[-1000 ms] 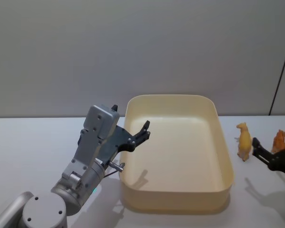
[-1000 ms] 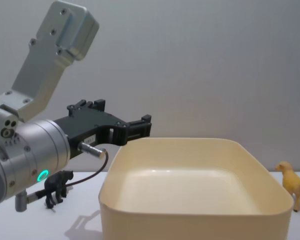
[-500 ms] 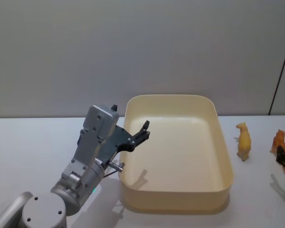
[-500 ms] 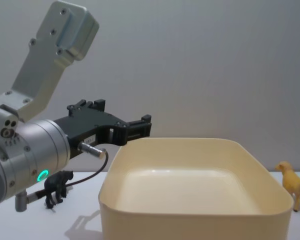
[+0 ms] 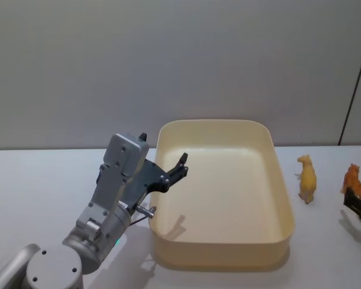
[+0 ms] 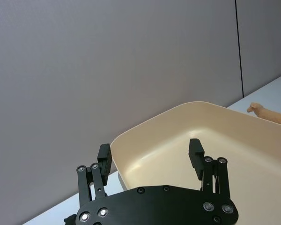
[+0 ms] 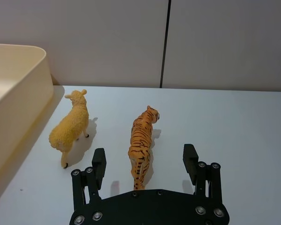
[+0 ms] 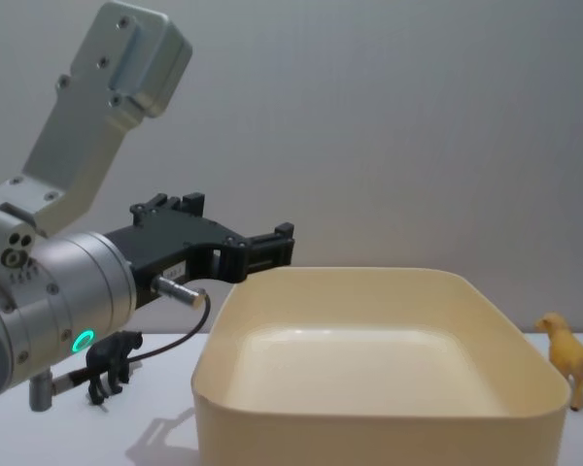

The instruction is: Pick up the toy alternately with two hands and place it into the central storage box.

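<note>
The central storage box (image 5: 284, 226) is a cream tub in the middle of the white table, also visible as the box (image 8: 369, 427) in the chest view. My left gripper (image 5: 180, 165) hovers open over its left rim, holding nothing; the left wrist view shows the same gripper (image 6: 150, 154) above the box (image 6: 145, 133). An orange striped tiger toy (image 7: 143, 136) stands right of the box. Its hindquarters lie between the open fingers of my right gripper (image 7: 145, 161), which do not touch it. A yellow sheep toy (image 7: 71, 129) stands between the tiger and the box wall (image 7: 14, 93).
A small black toy animal (image 8: 112, 359) stands on the table left of the box, behind my left arm. In the head view the sheep (image 5: 307, 179), tiger (image 5: 352, 179) and right gripper (image 5: 358, 205) crowd the right edge. A grey wall stands behind the table.
My right gripper has drawn back to the right, away from the sheep, and now sits behind the tiger. The left arm and the toys have not moved.
</note>
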### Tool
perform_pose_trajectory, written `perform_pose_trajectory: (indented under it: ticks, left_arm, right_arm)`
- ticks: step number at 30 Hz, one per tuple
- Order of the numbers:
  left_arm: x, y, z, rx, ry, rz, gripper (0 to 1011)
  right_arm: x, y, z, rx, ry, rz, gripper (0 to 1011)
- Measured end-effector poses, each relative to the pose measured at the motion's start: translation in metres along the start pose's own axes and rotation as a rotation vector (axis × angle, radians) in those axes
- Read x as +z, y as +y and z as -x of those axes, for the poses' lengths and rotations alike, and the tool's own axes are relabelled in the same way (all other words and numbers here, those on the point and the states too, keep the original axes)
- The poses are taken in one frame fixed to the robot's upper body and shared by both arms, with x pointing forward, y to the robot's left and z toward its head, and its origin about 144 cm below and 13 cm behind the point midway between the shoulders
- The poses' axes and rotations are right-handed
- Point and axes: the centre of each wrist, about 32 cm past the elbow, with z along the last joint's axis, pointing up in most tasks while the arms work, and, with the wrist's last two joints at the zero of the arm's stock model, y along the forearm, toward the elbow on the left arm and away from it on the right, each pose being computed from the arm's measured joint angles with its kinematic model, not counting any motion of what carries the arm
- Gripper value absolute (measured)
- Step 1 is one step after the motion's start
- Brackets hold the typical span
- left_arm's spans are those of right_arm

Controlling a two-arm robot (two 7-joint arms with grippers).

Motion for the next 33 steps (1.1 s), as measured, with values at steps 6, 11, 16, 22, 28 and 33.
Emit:
perform_pose_trajectory:
  ticks: [6, 11, 16, 22, 28, 33]
  left_arm:
    - [0.0, 0.0, 0.0, 0.0, 0.0, 0.0, 1001]
    - [0.0, 0.0, 0.0, 0.0, 0.0, 0.0, 1001]
    - [0.0, 0.0, 0.0, 0.0, 0.0, 0.0, 1001]
    - [0.0, 0.0, 0.0, 0.0, 0.0, 0.0, 1001]
    - [0.0, 0.0, 0.0, 0.0, 0.0, 0.0, 1001]
    - [0.0, 0.0, 0.0, 0.0, 0.0, 0.0, 1001]
  right_arm:
    - [-0.005, 0.016, 0.002, 0.001, -0.008, 0.022, 1001]
    - [-0.009, 0.027, 0.005, 0.004, -0.019, 0.031, 1001]
    - [-0.012, 0.035, 0.007, 0.007, -0.026, 0.038, 907]
    - [-0.013, 0.041, 0.009, 0.01, -0.033, 0.044, 754]
    - [-0.015, 0.046, 0.011, 0.012, -0.038, 0.047, 559]
    - [-0.015, 0.047, 0.011, 0.013, -0.039, 0.048, 393]
